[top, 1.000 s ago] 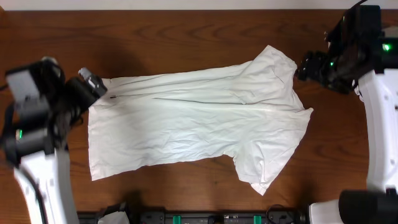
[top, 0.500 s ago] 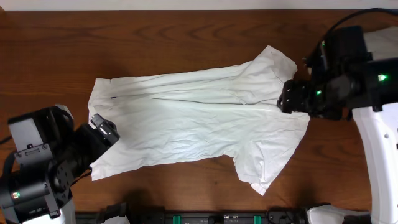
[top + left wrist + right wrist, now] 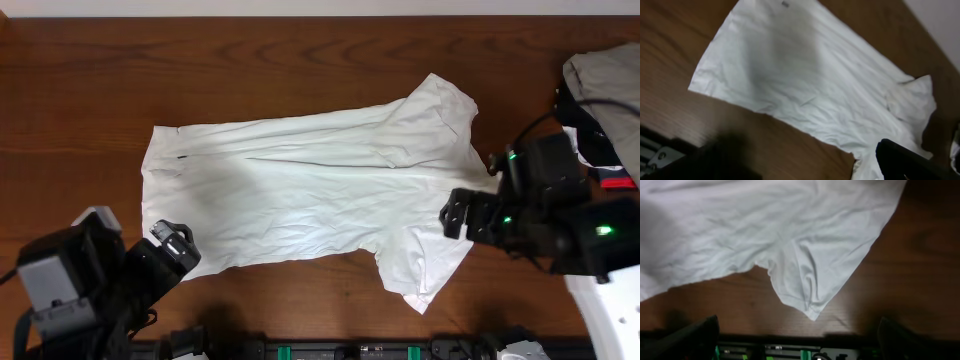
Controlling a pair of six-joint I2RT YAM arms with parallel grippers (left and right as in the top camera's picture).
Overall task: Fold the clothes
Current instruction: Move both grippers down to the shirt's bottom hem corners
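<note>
Broadly, we have a dark wooden worktop (image 3: 300,50) with the white T-shirt (image 3: 300,195) spread flat across its middle, wrinkled, no lettering showing. Its long axis runs side to side in the overhead view: straight hem (image 3: 152,215) toward our left arm, sleeves and shoulders toward our right. We judge it light, limp and thin, apt to drag and crease, so we would pinch hem corners or shoulder seams, not mid-panel. A grey garment heap (image 3: 605,85) sits at the far right edge. The left jaws hang wide open near the hem corner, holding nothing. The right jaws, spread wide by the lower sleeve (image 3: 425,270), are likewise empty.
</note>
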